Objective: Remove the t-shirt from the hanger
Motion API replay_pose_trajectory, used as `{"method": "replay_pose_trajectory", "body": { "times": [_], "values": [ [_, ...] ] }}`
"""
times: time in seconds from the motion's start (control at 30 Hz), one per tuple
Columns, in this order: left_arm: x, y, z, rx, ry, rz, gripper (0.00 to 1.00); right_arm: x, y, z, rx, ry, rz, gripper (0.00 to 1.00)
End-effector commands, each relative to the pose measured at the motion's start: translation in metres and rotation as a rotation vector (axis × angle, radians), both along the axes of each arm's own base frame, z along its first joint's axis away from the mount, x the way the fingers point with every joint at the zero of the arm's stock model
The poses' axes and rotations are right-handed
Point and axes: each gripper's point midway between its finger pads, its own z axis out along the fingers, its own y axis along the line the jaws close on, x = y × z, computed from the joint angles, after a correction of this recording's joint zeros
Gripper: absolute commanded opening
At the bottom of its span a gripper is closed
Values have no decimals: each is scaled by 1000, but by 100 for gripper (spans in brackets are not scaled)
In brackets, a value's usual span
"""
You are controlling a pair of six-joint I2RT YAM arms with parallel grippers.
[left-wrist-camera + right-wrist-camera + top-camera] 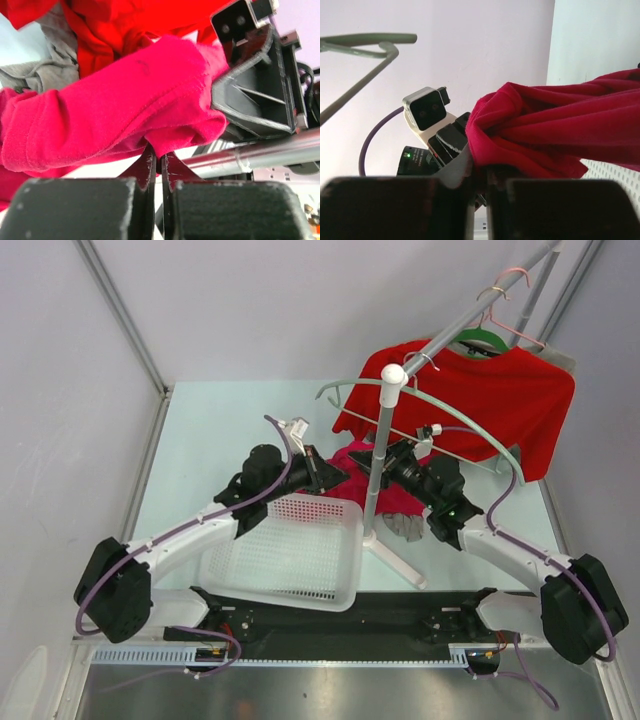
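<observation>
Top external view: the pale green tabletop (210, 430) is seen from above, with 2 arms bolted at its near edge. A white garment rack (380, 430) is stood right of the tabletop's middle, and its rail is slanted up toward the far right corner. An orange-red t-shirt (510, 400) is hung from that rail on a dark green hanger (480, 338). A white perforated basket (290, 560) is placed just left of the rack's foot, near the near edge.

The pale grey-green hanger (370, 38) is hooked on the rail beside the rack's upright. Its wide curved arms are seen bare, above and apart from the cloth.

The crimson t-shirt (115, 105) is bunched below the hanger, above the tabletop's middle, just behind the basket, and is stretched between the 2 grippers. The left gripper (156, 157) is clenched on a fold of the t-shirt's edge, with its jaws pressed together. The right gripper (480, 172) is set against the other end of the bundle, and a fold is pinched at its narrowly parted jaws. A grey cloth (45, 70) is seen lying by the rack's foot, beside the t-shirt.
</observation>
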Motion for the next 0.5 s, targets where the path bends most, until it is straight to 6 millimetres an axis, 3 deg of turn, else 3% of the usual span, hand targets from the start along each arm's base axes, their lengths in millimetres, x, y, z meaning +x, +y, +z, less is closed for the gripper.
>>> {"method": "replay_pose_trajectory", "body": {
  "times": [0.0,0.03,0.1,0.13,0.2,0.3,0.47],
  "values": [
    [9,4,51,-66,-102,61,0,-24,2,39,7,-140,41,26],
    [11,8,54,-69,-108,85,0,-21,-1,28,-39,-113,24,40],
    [6,15,68,-88,-129,101,0,-18,-15,25,-76,-103,-35,56],
    [5,18,69,-88,-134,113,0,-16,-21,13,-130,-72,-60,68],
    [-1,25,80,-98,-156,120,0,-14,-39,2,-183,-34,-129,81],
    [-4,34,98,-102,-195,148,0,-9,-62,-17,-247,15,-209,87],
    [-3,46,125,-87,-253,193,0,-9,-99,-36,-246,76,-281,88]
  ]
}}
